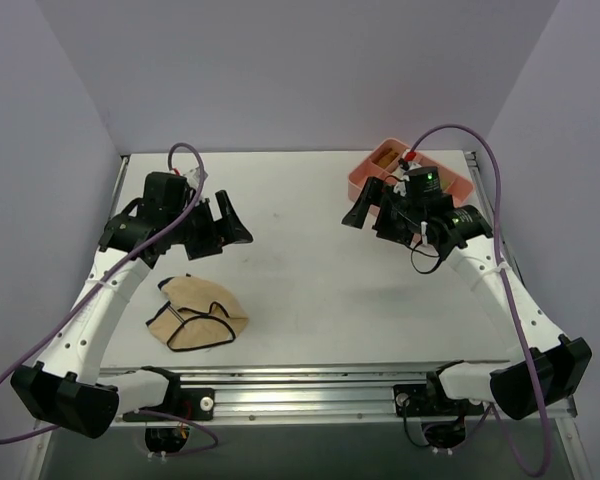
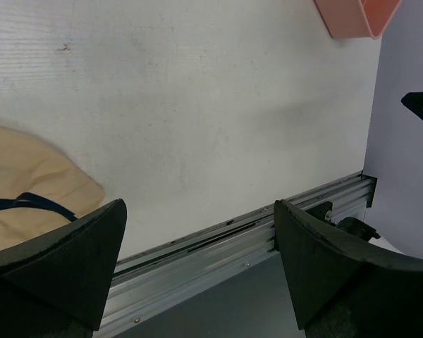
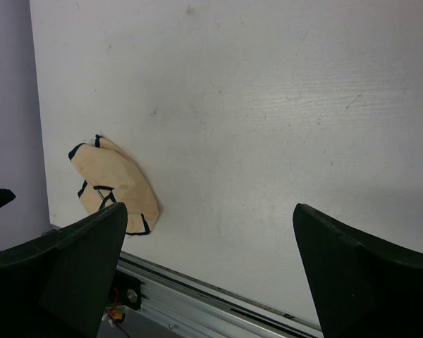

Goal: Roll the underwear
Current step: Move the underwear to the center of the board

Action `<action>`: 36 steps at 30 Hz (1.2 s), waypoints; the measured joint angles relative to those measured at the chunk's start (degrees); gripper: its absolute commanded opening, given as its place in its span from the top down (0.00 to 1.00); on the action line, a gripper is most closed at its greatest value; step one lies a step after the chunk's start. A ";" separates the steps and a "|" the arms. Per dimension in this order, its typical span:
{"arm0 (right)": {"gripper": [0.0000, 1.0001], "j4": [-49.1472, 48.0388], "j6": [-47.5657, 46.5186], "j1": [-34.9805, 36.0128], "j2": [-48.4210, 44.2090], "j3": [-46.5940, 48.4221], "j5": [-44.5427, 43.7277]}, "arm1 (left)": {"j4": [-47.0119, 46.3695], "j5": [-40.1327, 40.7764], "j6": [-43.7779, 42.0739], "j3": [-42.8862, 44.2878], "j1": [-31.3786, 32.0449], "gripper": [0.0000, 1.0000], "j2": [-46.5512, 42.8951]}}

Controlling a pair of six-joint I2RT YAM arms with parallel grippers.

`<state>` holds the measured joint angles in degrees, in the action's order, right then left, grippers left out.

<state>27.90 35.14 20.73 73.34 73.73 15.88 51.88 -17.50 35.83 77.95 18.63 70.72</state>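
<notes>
Top external: underwear (image 1: 195, 300) flat, lengthwise left-right.

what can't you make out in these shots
- Underwear, left wrist view: cut off by the left edge, its lower part hidden behind a finger of the left tool.
- Pink tray, top view: partly hidden behind the right arm; its contents are unclear.

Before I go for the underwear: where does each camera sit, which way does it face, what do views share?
Top external: above, behind the bases, looking down on the table; both arms, left gripper, right gripper.
Left wrist: on the left arm, facing the near rail; its open fingers show.
Right wrist: on the right arm, facing the near-left corner; its open fingers show.
Shared: underwear in all three; pink tray in top and left wrist.
</notes>
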 measured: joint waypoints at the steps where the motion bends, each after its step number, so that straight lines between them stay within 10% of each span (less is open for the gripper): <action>1: 0.00 0.11 0.00 0.00 0.02 0.09 0.00 | 0.35 0.42 0.02 0.00 -0.04 0.06 -0.09; 15: 0.00 2.16 -0.70 0.00 0.35 0.15 0.09 | 8.00 10.47 0.09 -12.46 -16.44 0.12 1.38; 26: 0.00 2.14 -1.31 0.00 -3.04 -2.08 2.64 | 5.62 12.39 1.05 -22.18 -17.14 0.19 8.33; 36: 0.01 3.30 -2.23 0.00 -3.65 -2.32 1.81 | -4.59 10.34 1.38 -23.30 -14.64 0.67 21.86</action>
<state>31.20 32.91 20.73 69.69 71.42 17.69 47.29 -7.16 37.21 54.65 3.99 92.58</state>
